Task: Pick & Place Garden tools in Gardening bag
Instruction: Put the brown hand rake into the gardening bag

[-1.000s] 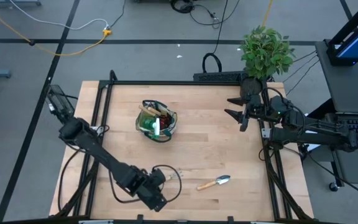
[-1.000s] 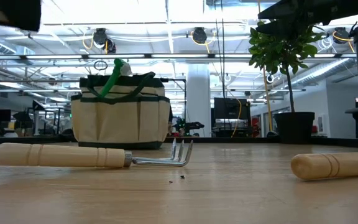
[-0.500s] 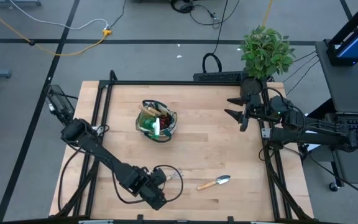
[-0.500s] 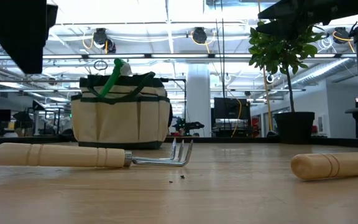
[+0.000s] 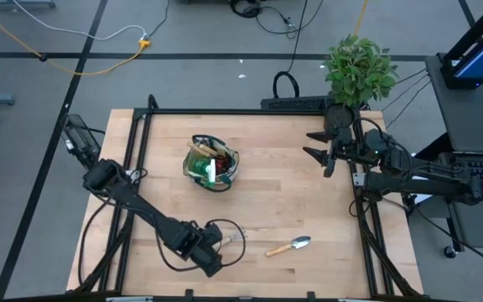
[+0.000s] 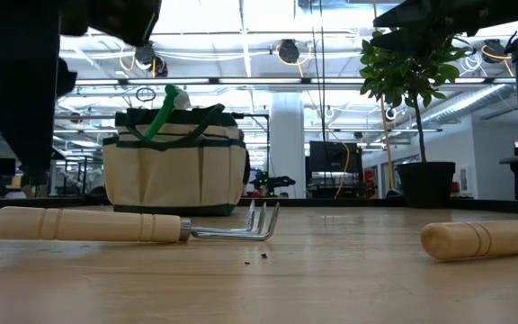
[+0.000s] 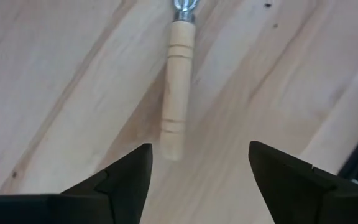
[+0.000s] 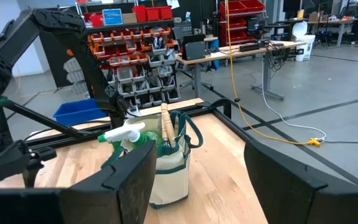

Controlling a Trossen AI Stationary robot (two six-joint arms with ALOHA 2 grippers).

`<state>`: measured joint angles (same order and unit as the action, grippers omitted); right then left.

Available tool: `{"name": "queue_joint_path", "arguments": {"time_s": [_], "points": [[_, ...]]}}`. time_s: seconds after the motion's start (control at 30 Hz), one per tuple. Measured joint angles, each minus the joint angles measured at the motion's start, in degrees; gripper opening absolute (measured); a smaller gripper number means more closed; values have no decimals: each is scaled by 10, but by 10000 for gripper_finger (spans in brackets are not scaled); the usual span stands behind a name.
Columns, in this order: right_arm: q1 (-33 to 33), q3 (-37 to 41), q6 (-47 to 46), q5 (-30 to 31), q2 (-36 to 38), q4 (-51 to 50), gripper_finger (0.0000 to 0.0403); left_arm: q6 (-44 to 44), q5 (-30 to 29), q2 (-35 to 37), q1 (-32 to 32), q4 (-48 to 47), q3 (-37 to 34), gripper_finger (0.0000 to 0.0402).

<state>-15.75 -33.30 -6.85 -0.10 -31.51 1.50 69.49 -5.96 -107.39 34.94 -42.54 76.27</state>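
Observation:
The wooden-handled hand rake (image 7: 174,93) lies flat on the table near its front edge, with its tines (image 6: 263,220) toward the right. My left gripper (image 7: 197,180) hangs open just above the handle's free end and points steeply down. One finger stands on each side of that end, and neither touches it. A wooden-handled trowel (image 5: 290,247) lies to the right of the rake. The tan gardening bag (image 5: 212,164) stands upright at mid-table and holds a green spray bottle (image 8: 126,134) and other tools. My right gripper (image 5: 321,147) waits open at the far right, held level.
A potted leafy plant (image 5: 359,67) stands at the table's far right corner, behind my right arm. Bare wood lies between the bag and the two tools at the front. A dark frame rail (image 5: 132,168) runs along the table's left side.
My left gripper has come down toward the rake's handle and edged slightly toward the table's far edge. In the low view its dark bulk now reaches much lower at the left. The rake, trowel and bag have stayed where they were.

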Motion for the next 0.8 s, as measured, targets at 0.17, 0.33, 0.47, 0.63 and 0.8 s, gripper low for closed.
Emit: {"name": "queue_joint_path", "arguments": {"time_s": [0.17, 0.33, 0.47, 0.63, 0.8], "points": [[0, 0, 0, 0, 0, 0, 238, -3, 3, 0, 0, 24, -23, 261], [0, 0, 0, 0, 0, 0, 238, -2, 4, 0, -1, 38, -42, 256], [0, 0, 0, 0, 0, 0, 238, 3, 4, 0, -3, 38, -57, 255], [0, 0, 0, 0, 0, 1, 238, -2, 0, 0, -4, 67, -71, 255], [0, 0, -13, 0, 0, 3, 238, -2, -1, 0, -9, 103, -93, 255]]}}
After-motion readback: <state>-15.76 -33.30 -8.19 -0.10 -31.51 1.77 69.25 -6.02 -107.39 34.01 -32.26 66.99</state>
